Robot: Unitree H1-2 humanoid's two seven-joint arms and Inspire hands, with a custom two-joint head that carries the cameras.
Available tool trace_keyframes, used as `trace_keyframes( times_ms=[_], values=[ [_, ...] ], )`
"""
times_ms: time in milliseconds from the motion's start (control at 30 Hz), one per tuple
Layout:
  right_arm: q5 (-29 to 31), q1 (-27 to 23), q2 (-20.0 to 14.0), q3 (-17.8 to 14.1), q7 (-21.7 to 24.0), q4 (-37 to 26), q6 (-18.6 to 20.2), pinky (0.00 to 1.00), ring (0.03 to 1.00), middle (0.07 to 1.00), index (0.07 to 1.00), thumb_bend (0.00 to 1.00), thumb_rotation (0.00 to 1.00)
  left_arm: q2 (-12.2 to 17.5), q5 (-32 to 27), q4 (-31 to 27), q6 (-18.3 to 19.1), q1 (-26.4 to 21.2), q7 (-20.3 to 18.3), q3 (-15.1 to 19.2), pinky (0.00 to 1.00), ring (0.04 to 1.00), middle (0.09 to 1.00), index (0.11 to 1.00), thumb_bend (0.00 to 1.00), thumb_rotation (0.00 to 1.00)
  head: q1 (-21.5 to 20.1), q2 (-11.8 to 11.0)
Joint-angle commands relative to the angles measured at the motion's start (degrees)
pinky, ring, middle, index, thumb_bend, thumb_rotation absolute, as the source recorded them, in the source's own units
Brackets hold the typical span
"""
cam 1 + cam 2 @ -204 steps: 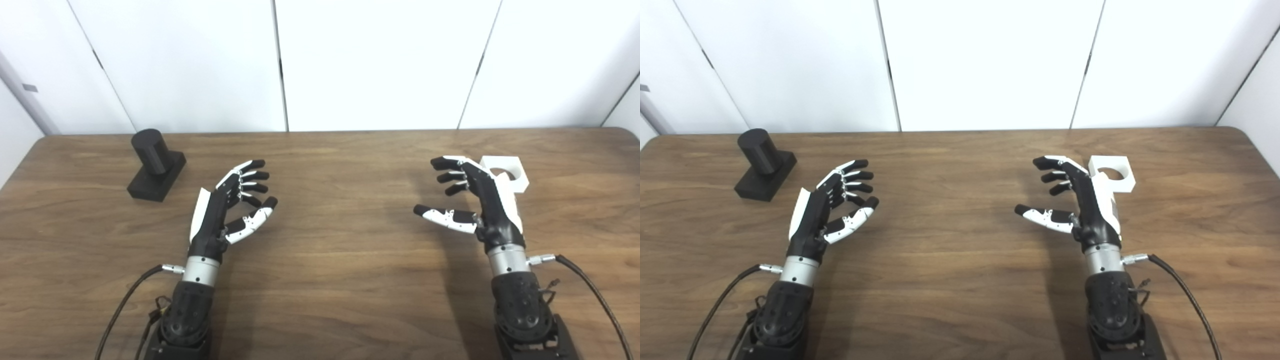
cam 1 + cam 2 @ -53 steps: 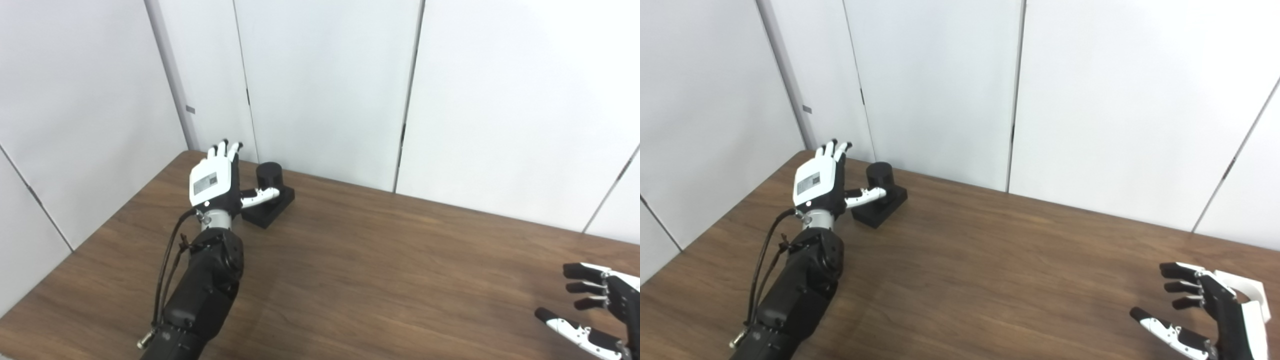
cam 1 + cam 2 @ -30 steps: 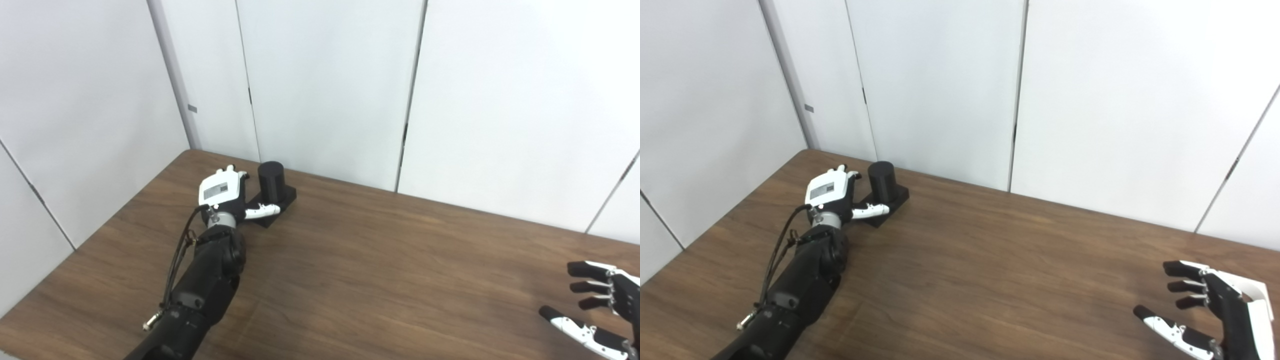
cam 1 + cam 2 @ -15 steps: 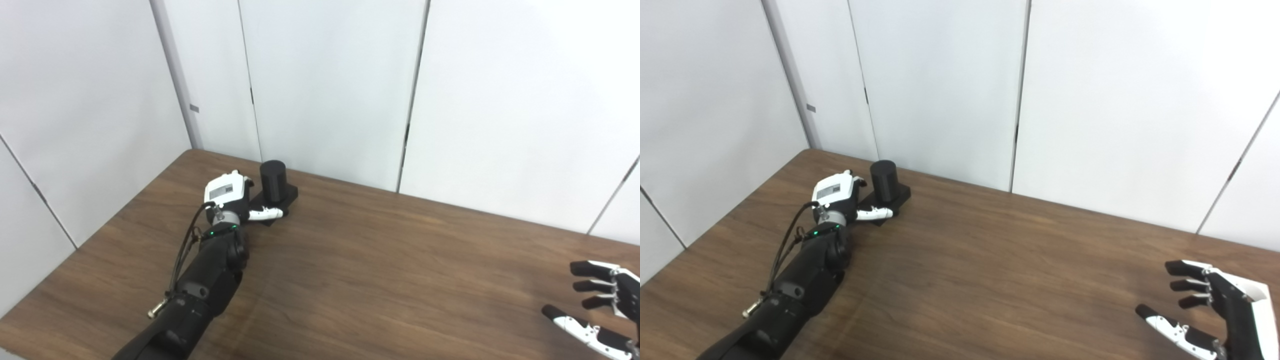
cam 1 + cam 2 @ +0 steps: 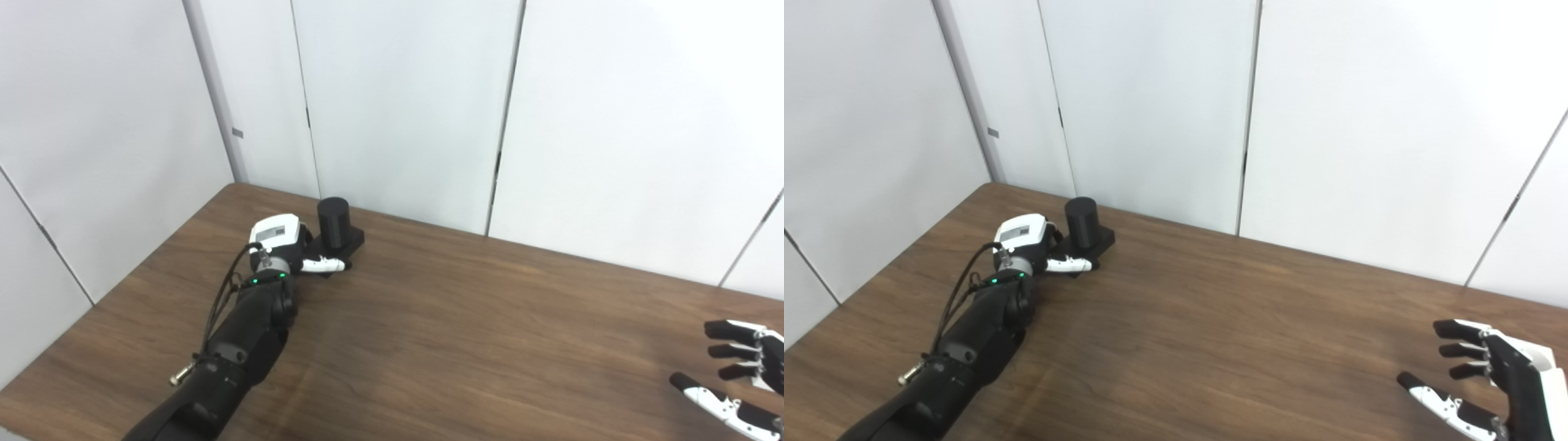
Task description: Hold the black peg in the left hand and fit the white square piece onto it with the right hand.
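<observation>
While your left hand [image 5: 278,240] covers the near-left side of the black peg [image 5: 334,222] at the table's [image 5: 465,318] far left, its grip is hidden; your right hand [image 5: 1497,383], partly cropped, hangs spread and empty.

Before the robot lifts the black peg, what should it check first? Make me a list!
1. Left hand is at the black peg: ok, it sits against the peg's square base, thumb lying along the near edge.
2. Fingers fully closed around the base: cannot tell, the back of the hand hides them.
3. Peg standing upright on the table: ok.
4. Right hand is free: ok, it is open and holds nothing.
5. White square piece ready to grab: cannot tell, it is not clearly visible in either view.
6. Space between the hands is free for bringing the peg over: ok, only bare wood shows there.
</observation>
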Motion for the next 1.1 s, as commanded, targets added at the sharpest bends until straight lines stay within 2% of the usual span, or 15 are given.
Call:
trace_keyframes(
  times_ms=[0,100,200,267,400,567,700,733,833,967,1067],
  values=[
    [0.1,-1.2,-0.2,-0.4,-0.2,-2.7,-0.5,0.48,0.616,0.677,0.631,0.55,0.00,1.3,0.6,-1.5,0.3,0.0,-3.1,0.8,0.72,0.924,0.919,0.723,0.88,0.46,0.0,0.2],
    [0.1,-1.2,-0.2,-0.3,-0.1,-3.0,-0.2,0.49,0.624,0.677,0.629,0.54,0.00,1.3,0.8,-3.1,0.3,0.6,-5.3,1.5,0.76,0.936,0.899,0.724,0.83,0.37,0.0,0.3],
    [-0.2,-1.2,-0.3,-0.1,-0.1,-3.1,0.0,0.49,0.619,0.673,0.626,0.55,0.00,1.4,1.9,-3.2,0.3,0.7,-7.0,1.3,0.71,0.898,0.859,0.717,0.83,0.34,0.0,0.4],
    [-0.1,-1.1,-0.4,-0.1,0.0,-3.0,0.0,0.49,0.617,0.673,0.628,0.55,0.00,1.5,2.7,-3.1,0.3,0.6,-8.0,1.0,0.71,0.894,0.861,0.713,0.83,0.34,0.0,0.5],
    [0.4,-1.2,-0.3,-0.3,-0.1,-2.5,-0.6,0.48,0.622,0.679,0.625,0.54,0.00,1.4,3.5,-3.2,0.3,0.5,-9.2,0.7,0.64,0.823,0.806,0.655,0.85,0.30,0.0,0.6],
    [0.6,-1.3,-0.3,-0.3,-0.3,-2.2,-1.1,0.49,0.609,0.674,0.621,0.54,0.00,2.0,2.9,-3.2,0.3,0.7,-9.6,-0.6,0.63,0.823,0.805,0.690,0.87,0.28,-0.1,0.7],
    [0.4,-1.4,-0.3,-0.2,-0.3,-2.1,-1.1,0.48,0.607,0.673,0.619,0.54,0.00,2.5,1.9,-3.4,0.2,1.0,-9.6,-1.7,0.63,0.829,0.806,0.656,0.88,0.28,-0.4,0.8],
    [0.4,-1.4,-0.3,-0.2,-0.4,-2.1,-1.1,0.47,0.604,0.671,0.619,0.54,0.00,2.7,1.4,-3.4,0.1,1.1,-9.4,-2.2,0.62,0.816,0.800,0.624,0.87,0.27,-0.4,0.8],
    [0.5,-1.5,-0.3,-0.2,-0.5,-2.0,-1.5,0.46,0.594,0.664,0.614,0.54,0.00,3.4,-0.5,-2.7,-1.3,1.2,-8.6,-3.6,0.60,0.801,0.791,0.544,0.86,0.24,-0.8,0.8],
    [0.3,-1.6,-0.4,-0.1,-0.7,-1.5,-2.2,0.46,0.581,0.654,0.612,0.55,0.00,4.4,-3.4,-3.9,-3.7,1.5,-9.6,-6.0,0.64,0.846,0.856,0.580,0.87,0.24,-1.5,1.0],
    [0.1,-1.6,-0.2,0.0,-0.7,-1.8,-1.8,0.45,0.575,0.652,0.610,0.55,0.00,5.1,-7.3,-6.0,-8.8,2.6,-9.2,-7.1,0.62,0.828,0.849,0.576,0.86,0.22,-2.0,1.2]
  ],
)
